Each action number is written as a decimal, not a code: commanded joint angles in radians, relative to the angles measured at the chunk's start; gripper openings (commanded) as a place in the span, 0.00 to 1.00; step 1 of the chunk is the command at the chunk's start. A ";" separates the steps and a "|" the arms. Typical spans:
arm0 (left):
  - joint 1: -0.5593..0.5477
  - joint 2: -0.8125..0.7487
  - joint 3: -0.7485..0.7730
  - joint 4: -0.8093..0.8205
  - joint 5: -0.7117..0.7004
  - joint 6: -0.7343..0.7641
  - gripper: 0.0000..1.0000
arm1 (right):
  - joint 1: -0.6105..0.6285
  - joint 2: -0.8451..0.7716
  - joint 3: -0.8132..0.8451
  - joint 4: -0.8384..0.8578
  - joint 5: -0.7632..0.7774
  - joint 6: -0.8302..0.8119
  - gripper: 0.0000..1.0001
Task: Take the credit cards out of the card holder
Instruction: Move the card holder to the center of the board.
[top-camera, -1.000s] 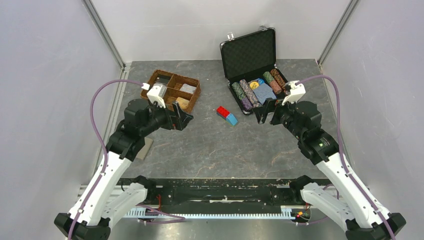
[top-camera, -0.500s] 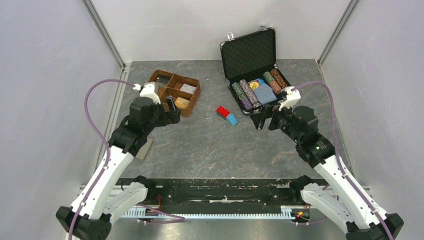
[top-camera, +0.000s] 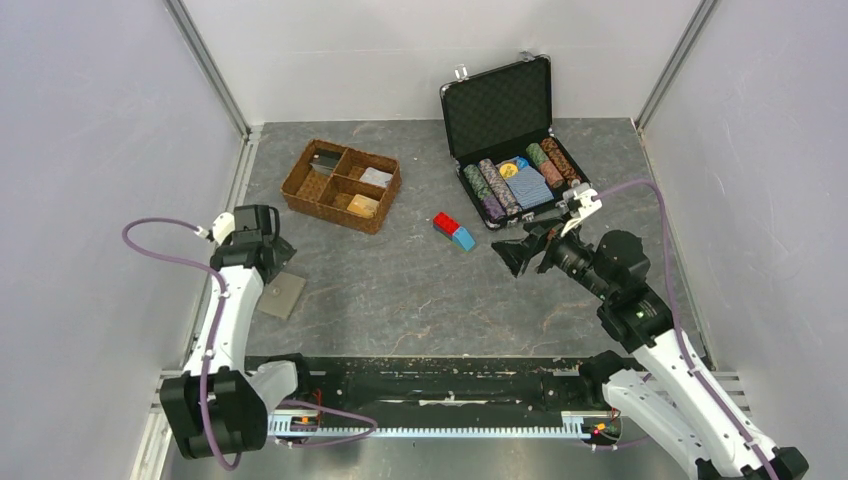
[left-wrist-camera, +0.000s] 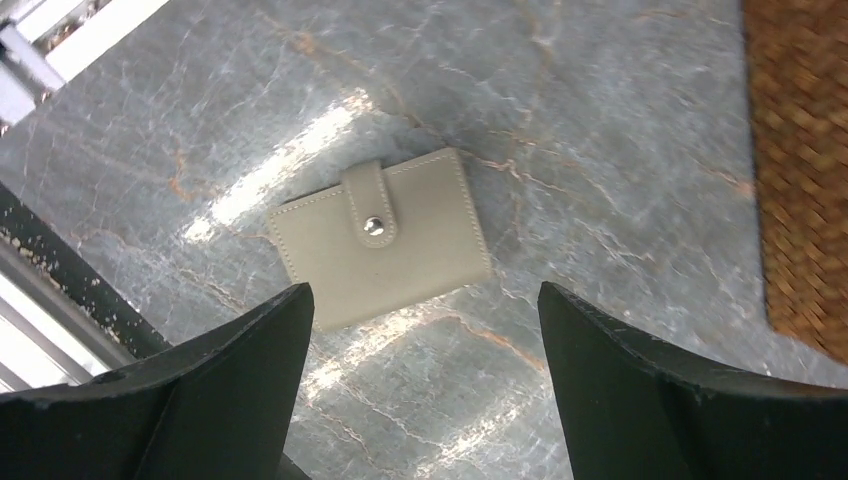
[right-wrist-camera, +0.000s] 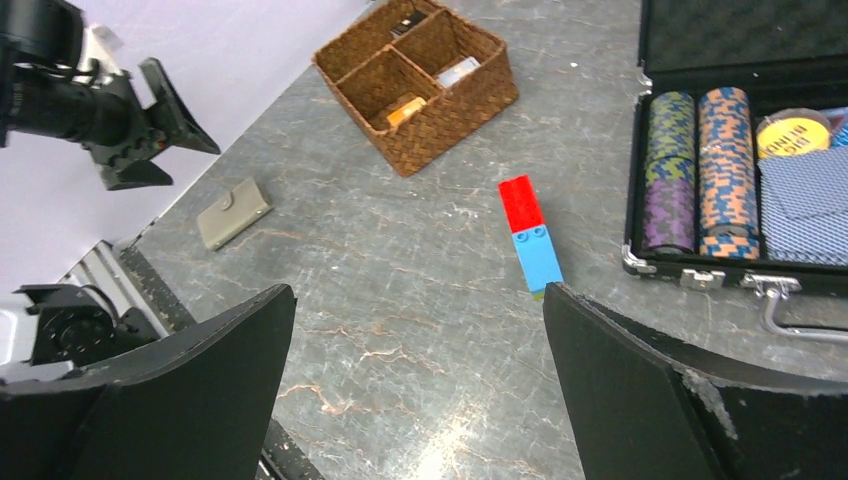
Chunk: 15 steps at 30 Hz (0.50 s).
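— Grey-tan leather, flat on the marbled table (top-camera: 420, 290): that's the card holder (left-wrist-camera: 380, 240), near the left edge, its tab snapped over the front.
— Is it shut?
— Folded shut, so the credit cards can't be seen.
— And the left gripper (left-wrist-camera: 425, 300)?
— It hangs above the holder, pointing down, fingers spread wide with only air between them, clear of the leather.
— The right gripper (right-wrist-camera: 418, 295)?
— Also spread wide and holding nothing, off the table, facing left across it, close to the black chip case (top-camera: 497, 110), which stands open at the back right.
— What else?
— A brown wicker tray (right-wrist-camera: 440, 125) sits at the back left, apart from the holder, and a red-and-blue brick (top-camera: 453, 231) lies between tray and case.
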 joint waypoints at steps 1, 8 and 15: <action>0.054 0.049 -0.023 0.015 -0.044 -0.145 0.89 | -0.002 -0.026 -0.016 0.081 -0.084 0.023 0.98; 0.083 0.134 -0.053 0.071 0.025 -0.184 0.89 | -0.001 -0.044 -0.006 0.067 -0.094 0.015 0.98; 0.083 0.183 -0.092 0.145 0.084 -0.170 0.89 | -0.001 -0.068 -0.010 0.057 -0.088 0.009 0.98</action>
